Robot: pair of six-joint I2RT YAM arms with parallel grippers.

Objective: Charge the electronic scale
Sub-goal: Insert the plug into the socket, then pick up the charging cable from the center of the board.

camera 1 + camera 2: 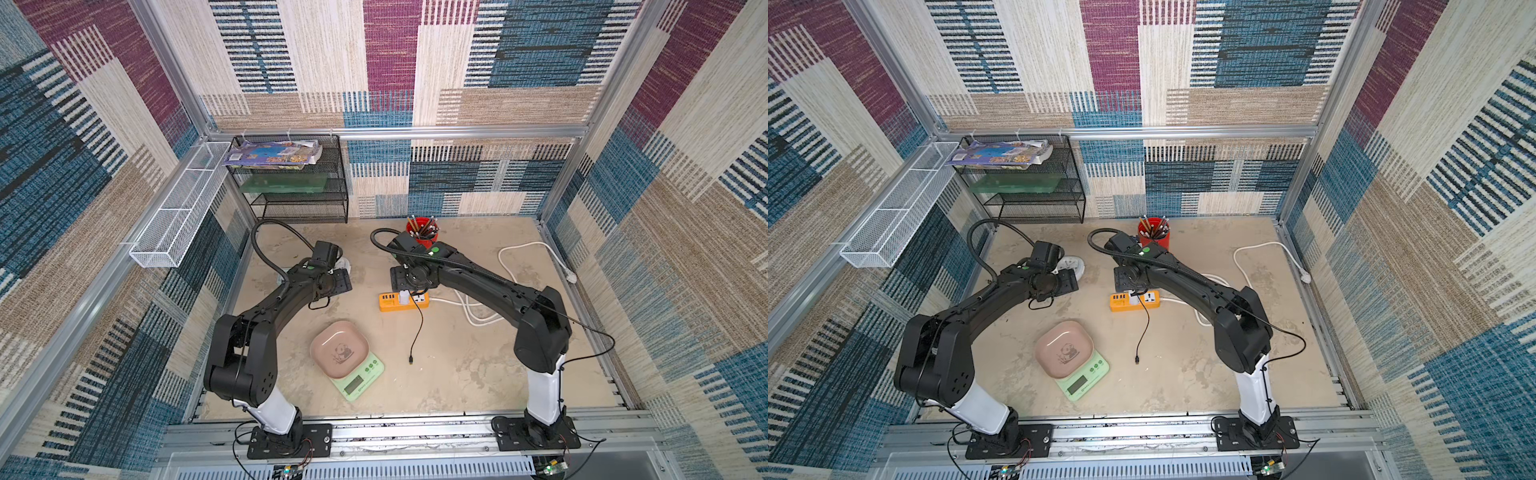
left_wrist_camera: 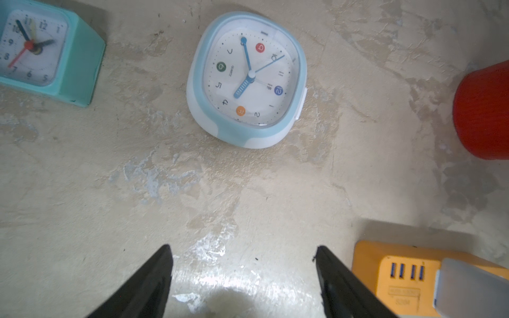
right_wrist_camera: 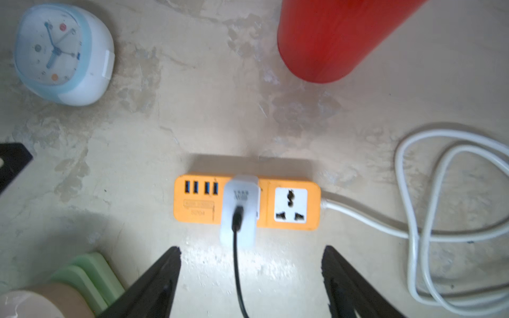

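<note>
Both the left gripper and right gripper have jaws spread, holding nothing; with the electronic scale front-centre and the black cable unplugged near it, tugging the cable may unseat the white adapter from the orange power strip.

Legible print: clock dials only.
Hour numerals are seen on the teal clock; on the blue-white clock "QUARTZ" is printed at six o'clock of centre, with 3, 6, 9, 12 in coloured dots.

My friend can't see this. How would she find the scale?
Look at the beige tabletop, toward its front edge. The electronic scale lies there, flat and mint green, closer to it than the orange power strip. Nothing else carries a pink panda bowl.
</note>
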